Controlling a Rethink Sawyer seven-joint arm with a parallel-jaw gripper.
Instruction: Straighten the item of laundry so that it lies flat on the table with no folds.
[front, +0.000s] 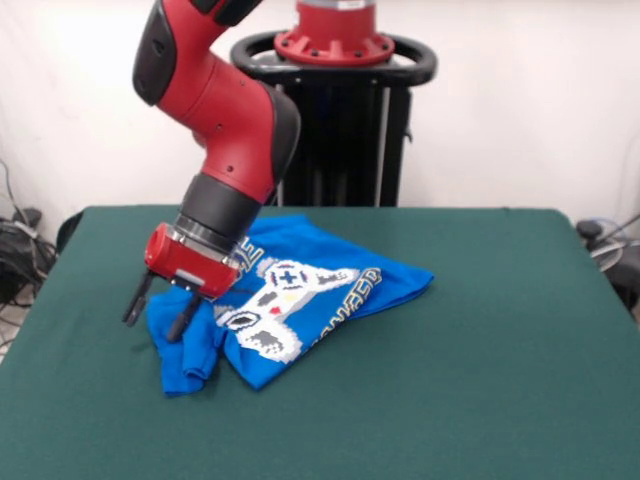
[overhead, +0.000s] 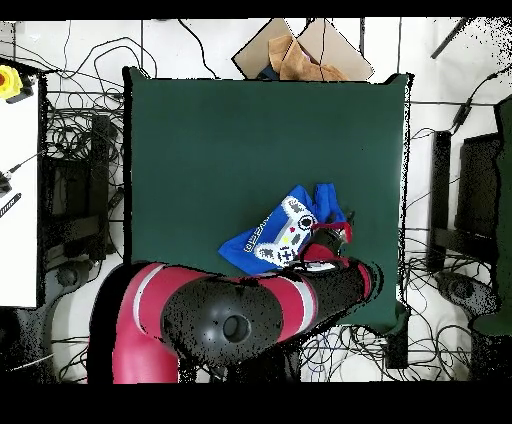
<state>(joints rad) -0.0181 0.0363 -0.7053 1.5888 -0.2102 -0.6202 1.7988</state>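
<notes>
The bright blue T-shirt (front: 300, 300) lies crumpled on the dark green table (front: 480, 360), left of centre, with the white controller print facing up and its edges folded over. A bunched sleeve hangs at its near left corner. My gripper (front: 158, 312) is tilted down at the shirt's left edge with its two black fingers spread apart. One finger is over the green cloth and the other is on the blue fabric. In the overhead view the shirt (overhead: 283, 231) lies near the table's (overhead: 220, 140) lower right, and the gripper (overhead: 336, 237) is at its right edge, partly hidden by the arm.
The black pedestal (front: 340, 110) stands behind the table's far edge. In the overhead view a cardboard box (overhead: 300, 50) lies past the far edge, cables cover the floor on both sides, and a white bench (overhead: 15, 180) stands at the left.
</notes>
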